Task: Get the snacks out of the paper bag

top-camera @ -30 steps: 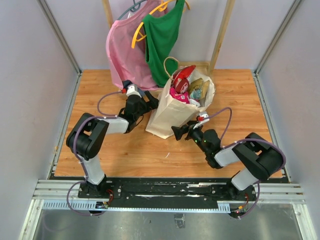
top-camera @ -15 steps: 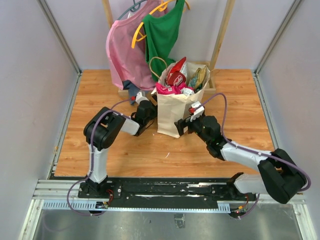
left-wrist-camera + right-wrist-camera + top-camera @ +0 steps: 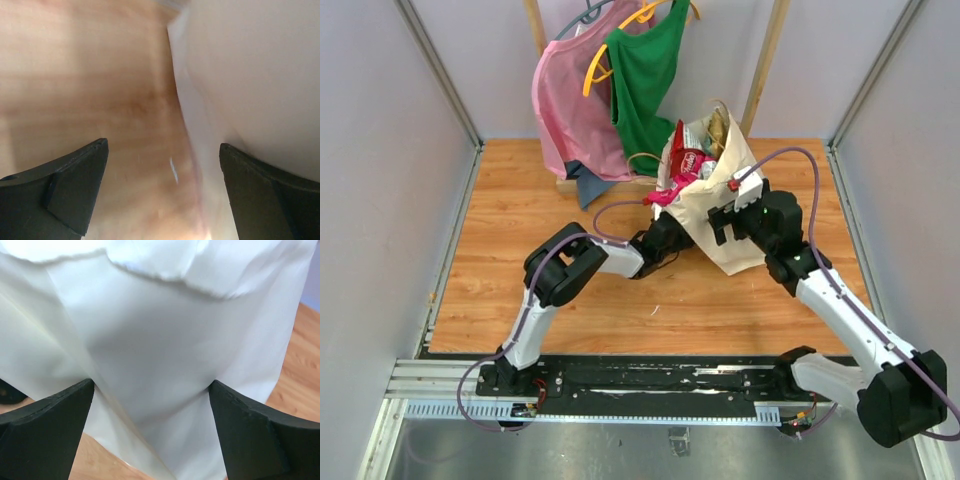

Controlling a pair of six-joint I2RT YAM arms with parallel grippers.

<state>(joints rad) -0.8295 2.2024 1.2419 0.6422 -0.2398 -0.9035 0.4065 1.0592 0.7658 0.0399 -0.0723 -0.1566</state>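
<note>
Both arms are stretched toward the creased paper bag (image 3: 700, 205). The left gripper (image 3: 162, 145) is held spread beside its base, the right gripper (image 3: 151, 385) spread against its smooth panel. Glossy snacks (image 3: 686, 160) are bunched at its mouth.

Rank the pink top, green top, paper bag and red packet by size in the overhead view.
1. Pink top and paper bag: about alike, so not ranked apart.
2. Green top: somewhat smaller.
3. Red packet: by far the smallest, poking from the bag.
</note>
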